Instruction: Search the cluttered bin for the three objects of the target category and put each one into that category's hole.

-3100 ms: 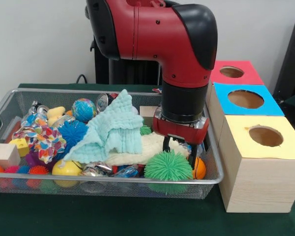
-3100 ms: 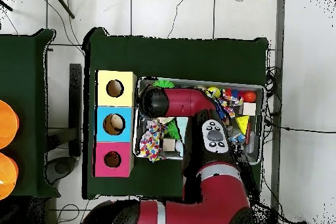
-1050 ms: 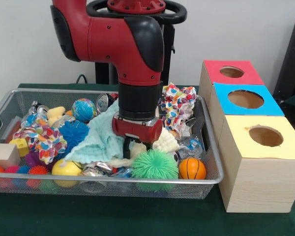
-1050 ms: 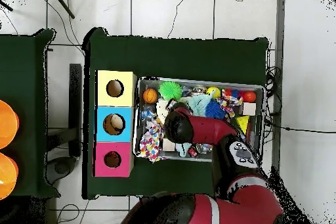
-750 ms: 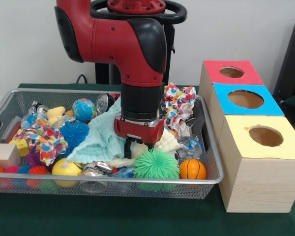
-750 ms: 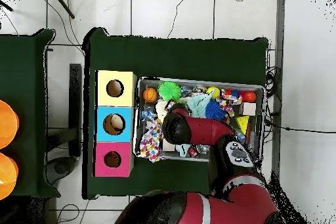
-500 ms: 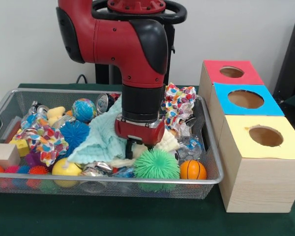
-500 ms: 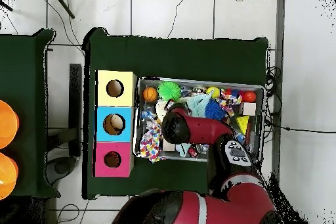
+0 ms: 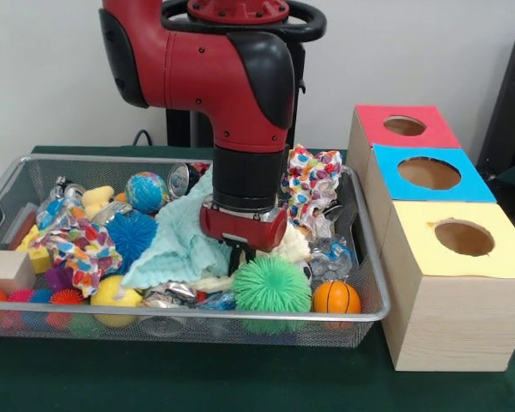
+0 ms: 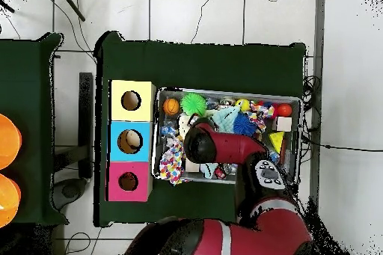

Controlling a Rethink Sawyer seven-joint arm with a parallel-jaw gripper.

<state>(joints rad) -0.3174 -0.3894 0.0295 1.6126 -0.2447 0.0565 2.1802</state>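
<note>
I am hovering my pincer (image 9: 242, 254), told to shut, just behind the spiky green ball (image 9: 272, 285), likely light and squashy; grasping across its middle seems best.

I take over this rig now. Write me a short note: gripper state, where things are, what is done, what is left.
Gripper: low in the bin, behind the green spiky ball, against the mint cloth; told to shut.
Boxes: yellow, blue and red stand beside the bin; nothing shows in their holes.
Done: nothing visibly sorted.
Left: find all three target objects in the clutter and drop them in their hole.
</note>
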